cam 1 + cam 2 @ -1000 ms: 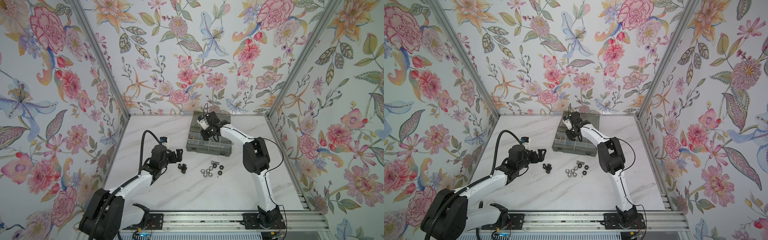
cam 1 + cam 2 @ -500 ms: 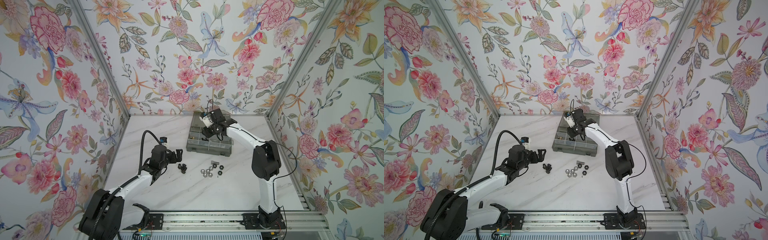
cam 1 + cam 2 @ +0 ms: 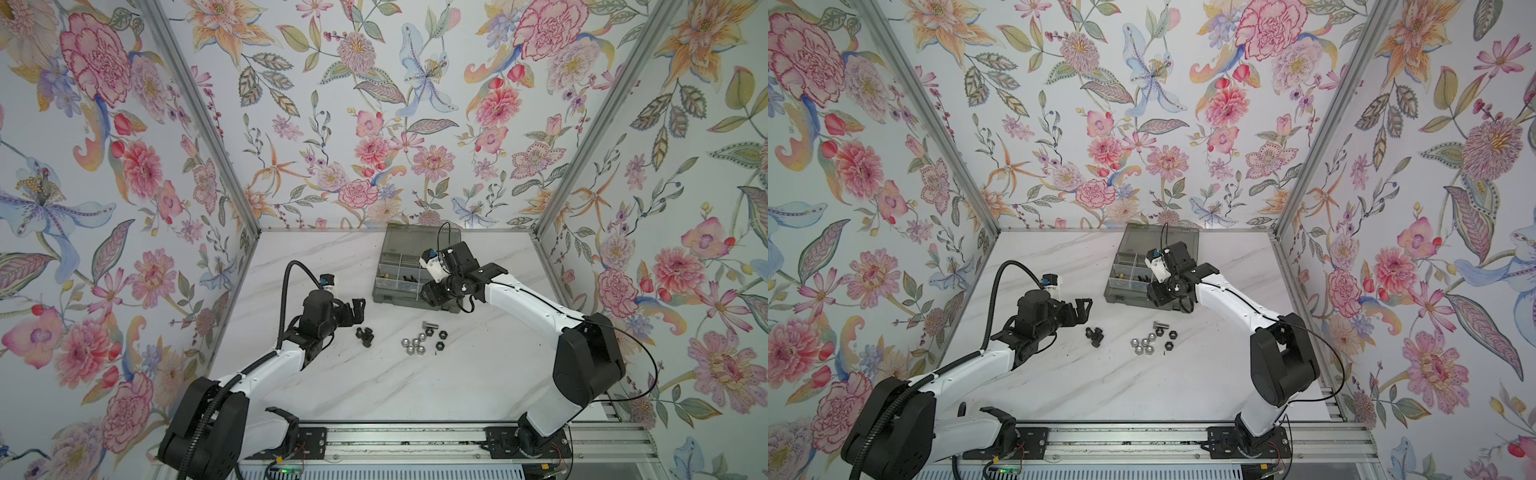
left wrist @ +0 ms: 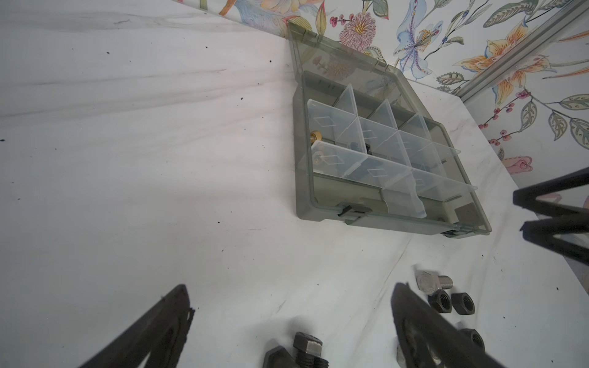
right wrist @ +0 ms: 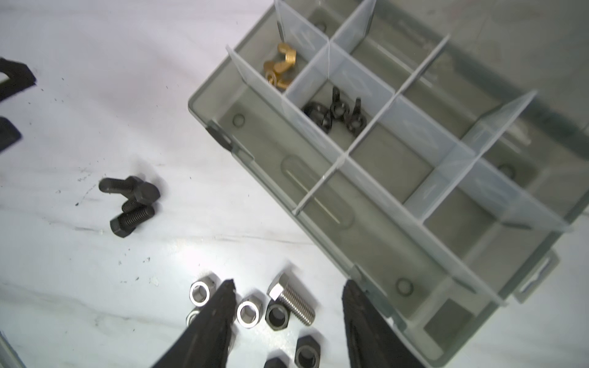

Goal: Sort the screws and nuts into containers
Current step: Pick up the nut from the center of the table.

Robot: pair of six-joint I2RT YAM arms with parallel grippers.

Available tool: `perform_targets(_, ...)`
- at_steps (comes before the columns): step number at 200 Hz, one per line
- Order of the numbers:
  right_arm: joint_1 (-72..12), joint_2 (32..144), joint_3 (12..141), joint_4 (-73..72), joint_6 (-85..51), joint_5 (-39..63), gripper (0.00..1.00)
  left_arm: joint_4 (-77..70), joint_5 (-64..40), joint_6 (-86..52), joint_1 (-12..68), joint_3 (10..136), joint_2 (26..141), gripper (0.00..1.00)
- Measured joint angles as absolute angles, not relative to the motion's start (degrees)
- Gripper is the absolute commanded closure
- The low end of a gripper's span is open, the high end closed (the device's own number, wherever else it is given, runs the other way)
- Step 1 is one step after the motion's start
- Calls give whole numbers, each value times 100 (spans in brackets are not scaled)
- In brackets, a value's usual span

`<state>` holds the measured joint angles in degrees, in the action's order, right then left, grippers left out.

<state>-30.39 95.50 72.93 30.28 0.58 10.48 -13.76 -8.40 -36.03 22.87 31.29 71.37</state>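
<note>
Black screws [image 3: 365,336] lie just ahead of the left gripper [image 3: 357,309], whose jaws gape wide, empty. Silver and black nuts [image 3: 417,343] sit to the right of the black screws. Above the near wall of the containers [image 3: 395,297], the right gripper [image 5: 289,283] hovers, jaws parted, holding nothing.

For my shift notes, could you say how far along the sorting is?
Done: brass pieces and black wing nuts lie in two organiser box compartments. In hand: nothing; left tool and right tool are open. Left: black bolts, silver bolt, silver nuts, black nuts on the table.
</note>
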Motion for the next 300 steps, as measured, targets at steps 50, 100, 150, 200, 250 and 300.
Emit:
perform_targets(50,-3151,9321,6545,3253,-458,974,38,-1378,-864,-3603,2287,3293,7303,1)
perform_targets(100,-3282,9255,6169,3411,-1057,701,42,-1378,-886,-3603,2287,3354,7454,1)
perform_targets(150,-3269,9288,6099,3538,-1431,543,44,-1378,-904,-3603,2287,3369,7465,1)
perform_targets(200,-3249,9607,6099,3540,-1658,390,47,-1378,-904,-3603,2287,3371,7470,1)
perform_targets(250,-3249,9929,6099,3540,-1699,266,49,-1378,-904,-3603,2287,3376,7470,1)
perform_targets(300,-3260,10114,6136,3557,-1695,202,54,-1378,-904,-3603,2287,3376,7470,1)
